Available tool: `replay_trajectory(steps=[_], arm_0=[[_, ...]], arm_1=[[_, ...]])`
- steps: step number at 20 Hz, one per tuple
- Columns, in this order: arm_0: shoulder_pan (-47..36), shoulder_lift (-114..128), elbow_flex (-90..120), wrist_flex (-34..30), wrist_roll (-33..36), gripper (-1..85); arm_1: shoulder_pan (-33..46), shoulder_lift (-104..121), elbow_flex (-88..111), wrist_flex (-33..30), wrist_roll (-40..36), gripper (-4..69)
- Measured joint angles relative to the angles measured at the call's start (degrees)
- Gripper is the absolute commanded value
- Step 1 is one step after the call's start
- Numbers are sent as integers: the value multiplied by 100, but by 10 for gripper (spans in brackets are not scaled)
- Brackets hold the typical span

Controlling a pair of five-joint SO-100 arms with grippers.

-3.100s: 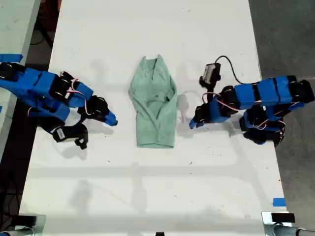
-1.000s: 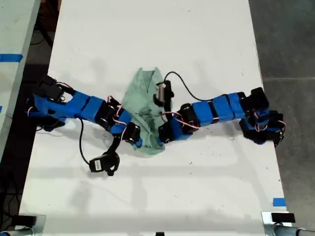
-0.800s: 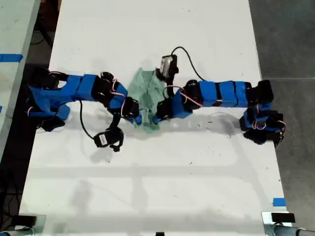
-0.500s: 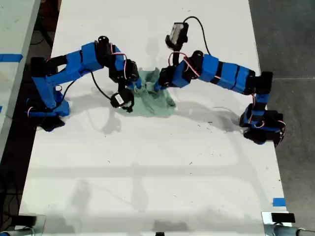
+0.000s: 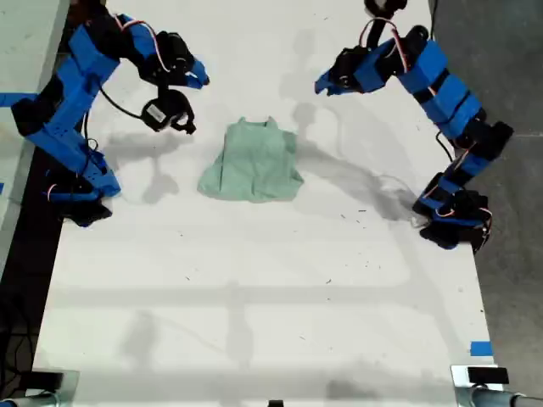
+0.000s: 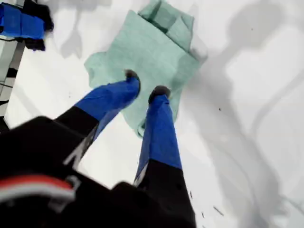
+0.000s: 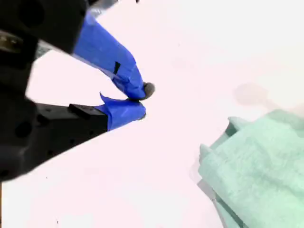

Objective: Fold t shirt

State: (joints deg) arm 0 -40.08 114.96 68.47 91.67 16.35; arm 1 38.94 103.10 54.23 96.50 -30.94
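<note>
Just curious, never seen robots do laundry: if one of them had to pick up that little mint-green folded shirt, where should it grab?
Probably at a loose corner of the pale mint-green cloth t shirt, such as the one on the exterior view's left, coming down from above. The cloth lies flat on the white table, so only edges and corners give something to pinch.

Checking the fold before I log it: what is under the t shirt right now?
Only the white table shows around the t shirt, which lies flat on it, folded over itself. Its lower layers are covered by the top one, so anything beneath cannot be seen. Neither gripper touches it.
</note>
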Motion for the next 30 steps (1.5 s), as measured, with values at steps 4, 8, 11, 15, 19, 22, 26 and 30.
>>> replay_trajectory(steps=[4,8,11,15,19,22,26,30], arm_0=[[1266,2689,1529,-114,-650,-1],[3876,5001,5124,-1978,-1635,-1],[4579,5467,7585,-2786,-2083,-1],[4948,7813,9923,-2716,-2575,-1],[5317,9009,11136,-2760,-2654,-1],[5256,9018,11479,-2953,-2443,86],[4904,9114,11531,-3050,-1213,115],[4570,9114,11531,-3059,-1046,115]], arm_1=[[-870,2628,2215,141,466,7],[-2628,5177,5379,-703,1248,7],[-3199,6188,7831,-1459,1661,7],[-3516,9132,10336,-1090,2188,7],[-3683,9765,11338,-993,2057,7],[-3814,9747,11856,-1257,1978,73],[-3850,9756,11979,-1485,1846,31],[-3858,9756,11997,-1503,1477,32]])
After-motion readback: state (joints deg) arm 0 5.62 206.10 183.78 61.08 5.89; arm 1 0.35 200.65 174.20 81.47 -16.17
